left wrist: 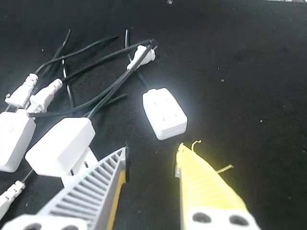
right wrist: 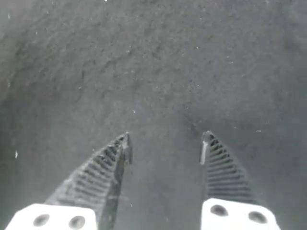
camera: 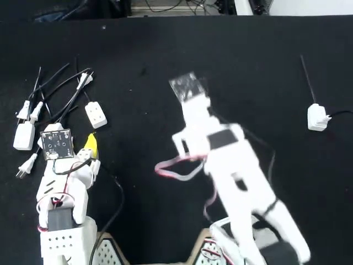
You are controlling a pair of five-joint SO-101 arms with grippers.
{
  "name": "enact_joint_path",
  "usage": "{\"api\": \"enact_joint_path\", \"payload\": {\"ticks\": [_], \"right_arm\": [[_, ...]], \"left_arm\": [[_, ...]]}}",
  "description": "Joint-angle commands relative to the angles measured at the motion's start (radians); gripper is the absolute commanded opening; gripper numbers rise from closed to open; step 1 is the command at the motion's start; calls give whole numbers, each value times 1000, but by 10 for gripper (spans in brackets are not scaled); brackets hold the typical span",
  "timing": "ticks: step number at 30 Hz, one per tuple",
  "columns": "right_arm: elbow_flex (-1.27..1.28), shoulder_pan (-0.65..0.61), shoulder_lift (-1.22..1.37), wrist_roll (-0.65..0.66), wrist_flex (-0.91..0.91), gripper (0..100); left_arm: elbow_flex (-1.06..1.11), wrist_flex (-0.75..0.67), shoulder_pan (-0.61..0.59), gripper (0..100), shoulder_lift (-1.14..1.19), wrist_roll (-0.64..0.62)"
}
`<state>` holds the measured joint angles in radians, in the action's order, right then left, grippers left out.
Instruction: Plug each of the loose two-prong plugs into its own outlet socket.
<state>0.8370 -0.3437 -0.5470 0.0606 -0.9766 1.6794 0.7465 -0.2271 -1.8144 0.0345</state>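
Matt black cloth table cover (left wrist: 249,57), glossy white plastic outlet socket (left wrist: 164,113), ribbed, probably plastic left pincer (left wrist: 152,148)

We see a black table (camera: 143,55) with white outlet blocks (camera: 95,114) and loose corded plugs (camera: 26,164) lying at its left. A white adapter (camera: 317,117) lies alone at the right.

Left hand (left wrist: 151,154), jaws apart: bare counter (left wrist: 249,72) between the fingertips and out along the yellow-finger side.

Small socket block (left wrist: 164,113) lies just ahead of the gap. Its sides are free. At its far end a plug (left wrist: 141,56) and black cords (left wrist: 91,76) crowd in.

Larger white block (left wrist: 60,146) sits just beside the grey finger and obstructs that side.

Right hand (right wrist: 165,141), jaws apart, over bare counter. Open passage from mid-counter to the white adapter (camera: 317,117) at far right, with a thin cord (camera: 307,80) beyond it.
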Motion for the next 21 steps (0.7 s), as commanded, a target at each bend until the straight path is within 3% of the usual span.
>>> {"api": "enact_joint_path", "payload": {"ticks": [1,5,9,21], "right_arm": [[288,-37,-157,-100,333,217],[443,-37,-177,-104,566,216],[509,-41,-177,-104,663,216],[522,-41,-176,-103,674,216]], "left_arm": [[-50,57,-65,175,-8,-6],[-209,173,-142,177,-6,-6],[-355,212,-254,177,41,3],[-748,183,-274,177,819,256]]}}
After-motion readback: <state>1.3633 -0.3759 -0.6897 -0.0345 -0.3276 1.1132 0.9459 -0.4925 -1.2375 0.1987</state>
